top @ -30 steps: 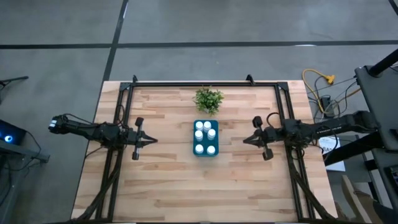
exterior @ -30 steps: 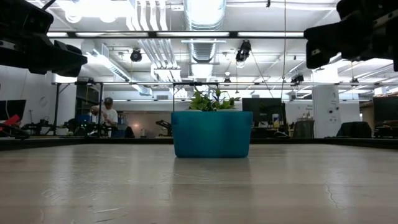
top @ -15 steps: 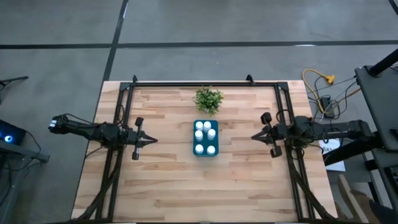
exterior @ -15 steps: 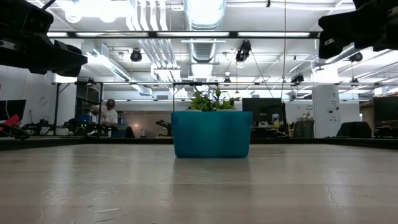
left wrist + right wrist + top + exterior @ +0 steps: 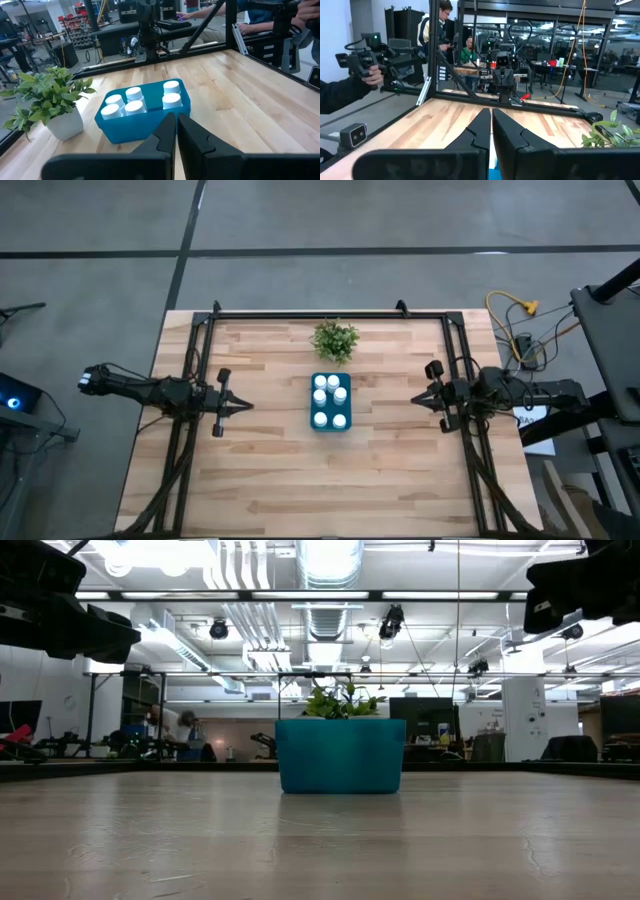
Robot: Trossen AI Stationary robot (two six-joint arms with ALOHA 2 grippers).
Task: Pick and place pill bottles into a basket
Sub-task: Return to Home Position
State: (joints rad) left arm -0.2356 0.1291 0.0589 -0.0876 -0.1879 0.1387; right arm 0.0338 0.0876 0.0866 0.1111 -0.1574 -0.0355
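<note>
- High view: we see the pill bottles (image 5: 320, 394) standing inside the teal basket (image 5: 330, 406) at mid-counter (image 5: 280, 480), near the plant (image 5: 335, 339). The left gripper (image 5: 248, 406) and right gripper (image 5: 414, 399) flank it, well apart.
- Low view: the basket stands on the counter, the plant behind it.
- Left wrist view: we see this gripper's fingers pressed together.
- Right wrist view: here too, pressed together.

A small green plant (image 5: 335, 339) in a white pot (image 5: 65, 125) stands upright on the pale wooden table (image 5: 270, 470), near its back edge and about midway along it. A black metal frame (image 5: 310, 313) runs along that edge and down both sides. On the grey floor (image 5: 100, 220), off the table's back right corner, lies a yellow cable (image 5: 515, 308). In the room beyond, ducts (image 5: 325, 565) and lamps (image 5: 218, 629) hang from the ceiling, a person (image 5: 434, 27) stands behind the frame, and a dark-sleeved hand (image 5: 374, 75) holds a dark device (image 5: 380, 55).
</note>
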